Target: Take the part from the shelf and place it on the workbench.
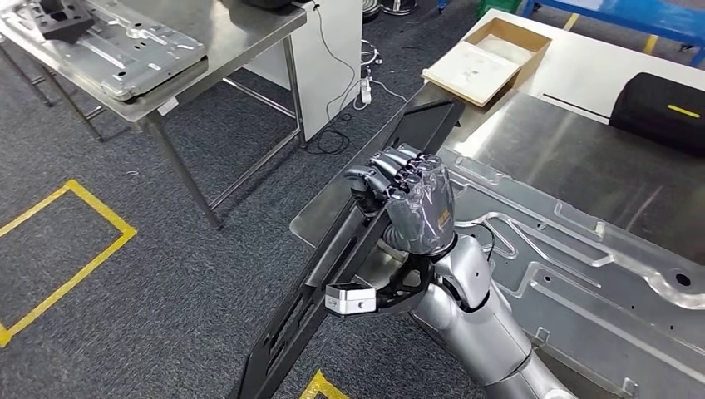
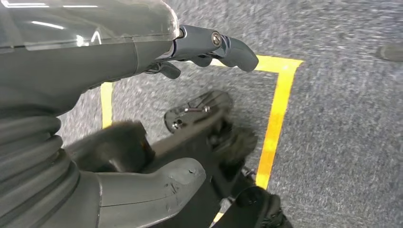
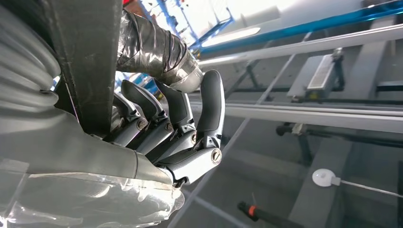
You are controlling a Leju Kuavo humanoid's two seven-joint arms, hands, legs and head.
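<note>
A long black bar-shaped part [image 1: 332, 258] slants from the floor side up across the near corner of the steel workbench [image 1: 565, 158]. My right hand [image 1: 407, 195] grips it about midway, fingers wrapped over its top edge, and it lies just at the bench's left edge. The right wrist view has the same black part [image 3: 88, 61] running through my right hand [image 3: 161, 137], with the fingers [image 3: 211, 109] curled around it. My left hand [image 2: 119, 52] hangs above grey carpet, its fingers [image 2: 233, 50] stretched out and holding nothing.
A large pressed metal panel [image 1: 582, 249] covers much of the workbench. A cardboard box [image 1: 490, 58] and a black padded object [image 1: 665, 108] sit at its far end. A second steel table [image 1: 216, 41] carrying another panel stands far left. Yellow tape [image 1: 75, 249] marks the carpet.
</note>
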